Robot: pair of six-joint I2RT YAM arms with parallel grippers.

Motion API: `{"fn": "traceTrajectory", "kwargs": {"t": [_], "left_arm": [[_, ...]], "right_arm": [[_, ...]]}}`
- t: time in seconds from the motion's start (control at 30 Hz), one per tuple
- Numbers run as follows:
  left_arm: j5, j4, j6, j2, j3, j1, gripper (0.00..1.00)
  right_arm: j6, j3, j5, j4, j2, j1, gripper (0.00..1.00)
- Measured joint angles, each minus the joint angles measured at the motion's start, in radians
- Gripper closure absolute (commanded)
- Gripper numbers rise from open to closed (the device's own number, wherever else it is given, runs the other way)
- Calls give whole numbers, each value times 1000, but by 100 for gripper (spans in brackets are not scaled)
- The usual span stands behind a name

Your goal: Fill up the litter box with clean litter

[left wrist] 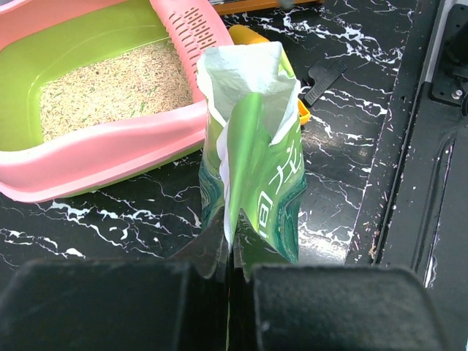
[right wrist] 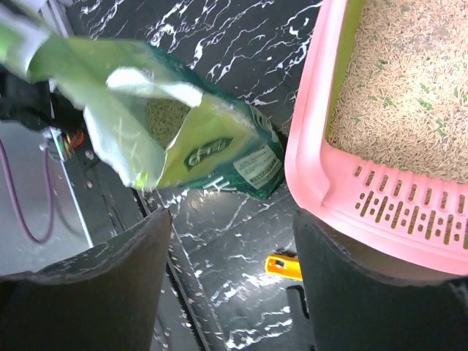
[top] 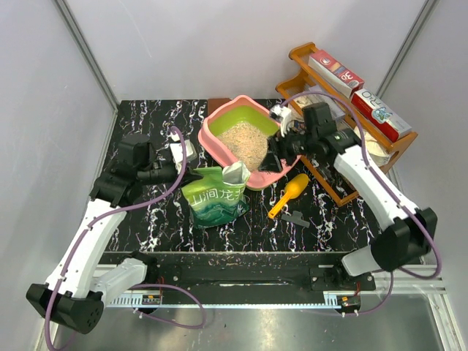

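Note:
The pink litter box [top: 219,121] with lime-green inner walls stands at the table's middle back, and beige clean litter [top: 245,142] covers part of its floor. In front of it stands the open green bag [top: 213,197]. My left gripper [top: 191,174] is shut on the bag's [left wrist: 256,168] edge, its jaws [left wrist: 232,241] pinching the thin fold. My right gripper [top: 274,157] hovers by the box's slotted lip [right wrist: 380,212], open with nothing between its fingers [right wrist: 95,278]. In the wrist views the litter [left wrist: 110,88] [right wrist: 409,88] lies inside the box [left wrist: 95,157].
A yellow-orange scoop [top: 287,196] lies right of the bag, with a small black clip [top: 296,218] just in front of it. A brown wooden rack [top: 387,146] holding boxes stands at the back right, close behind my right arm. White walls enclose the table.

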Motion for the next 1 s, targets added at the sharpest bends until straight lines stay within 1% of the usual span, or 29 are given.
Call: {"fn": "traceTrajectory", "kwargs": {"t": [0.07,0.13,0.23,0.33,0.47,0.53,0.73,0.77,0.8,0.87,0.97,1.0], "left_arm": [[0,13,-8,0,-8,0,97],[0,23,-16,-3,-16,0,96],[-1,34,-26,-10,-25,0,96],[-1,40,-35,-18,-32,4,96],[-1,56,-50,-22,-43,10,96],[0,59,-54,-24,-48,11,96],[0,71,-72,-25,-51,16,95],[0,74,-76,-26,-54,16,96],[0,79,-81,-26,-61,17,95],[0,80,-82,-27,-63,18,96],[0,82,-86,-38,-69,23,96],[0,82,-87,-41,-71,23,96]], "right_arm": [[-81,-78,-43,20,-69,-28,23],[-148,-148,-93,43,-129,-22,23],[-218,-217,-163,60,-175,-10,22],[-256,-251,-208,99,-170,-4,23],[-270,-259,-232,181,-142,12,25],[-270,-259,-240,223,-122,32,27],[-266,-259,-246,321,-53,148,33],[-266,-259,-246,329,-45,161,36],[-263,-259,-245,356,-22,196,43],[-256,-259,-241,369,-18,203,52],[-232,-259,-210,419,-11,211,58],[-226,-259,-199,433,-11,212,64]]}}
